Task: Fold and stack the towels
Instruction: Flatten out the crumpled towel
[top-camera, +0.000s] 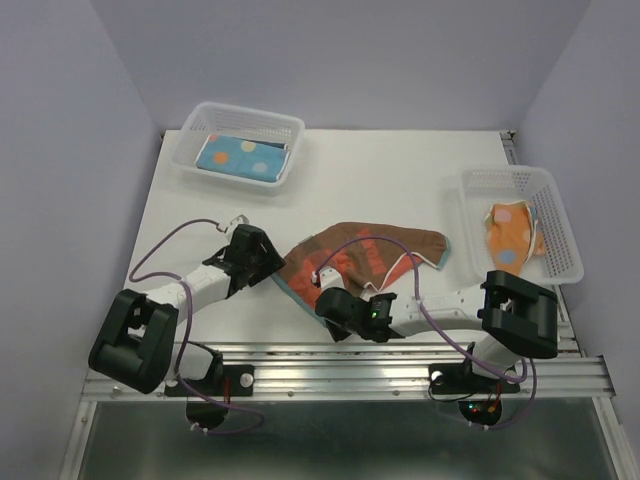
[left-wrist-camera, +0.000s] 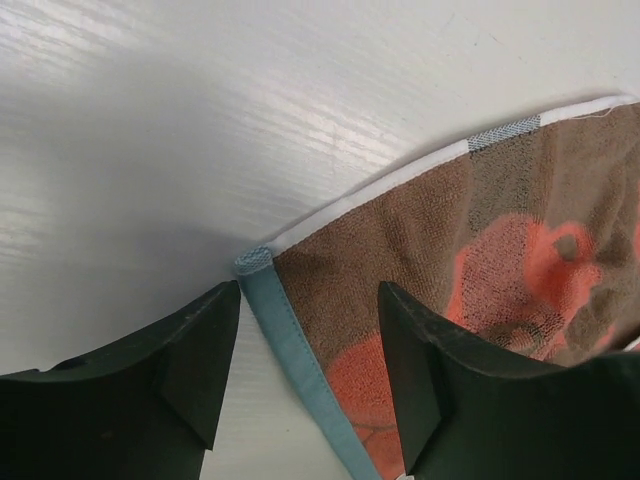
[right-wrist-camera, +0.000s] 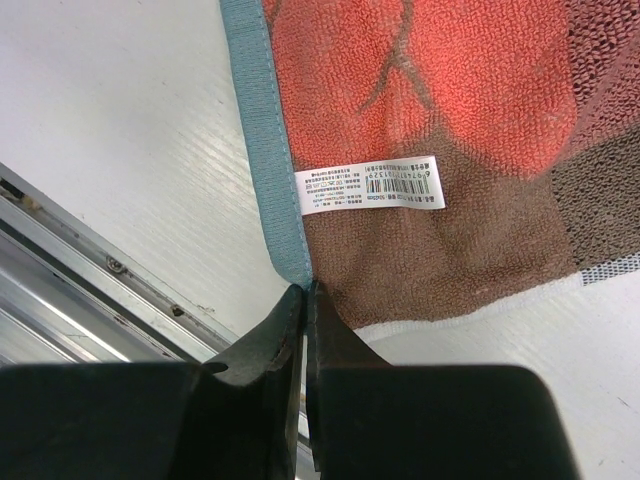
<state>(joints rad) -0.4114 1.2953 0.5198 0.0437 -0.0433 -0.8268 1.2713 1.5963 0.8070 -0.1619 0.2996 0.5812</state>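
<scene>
The right claw (right-wrist-camera: 305, 292) is squeezed shut on the near corner of the brown-red towel (right-wrist-camera: 450, 100), right where the blue edge strip (right-wrist-camera: 255, 130) ends. It seems to hold that corner so the cloth can be lifted and folded over.

A little further in, the left claw (left-wrist-camera: 310, 295) has its two fingers apart, one on each side of the towel's left corner. It is not pinching yet. It is likely getting ready to grab, so that both claws can fold together.

The towel lies mostly flat in the middle of the white table (top-camera: 400, 170), a bit wrinkled at its far end. It is brown with big orange-red shapes and a white strip along one side. A small white tag (right-wrist-camera: 370, 185) faces up.

Farther back, an orange towel (top-camera: 510, 235) sits crumpled in the right basket (top-camera: 565, 240). A light blue dotted towel (top-camera: 240, 155), folded neatly, rests in the far left basket (top-camera: 190, 140).
</scene>
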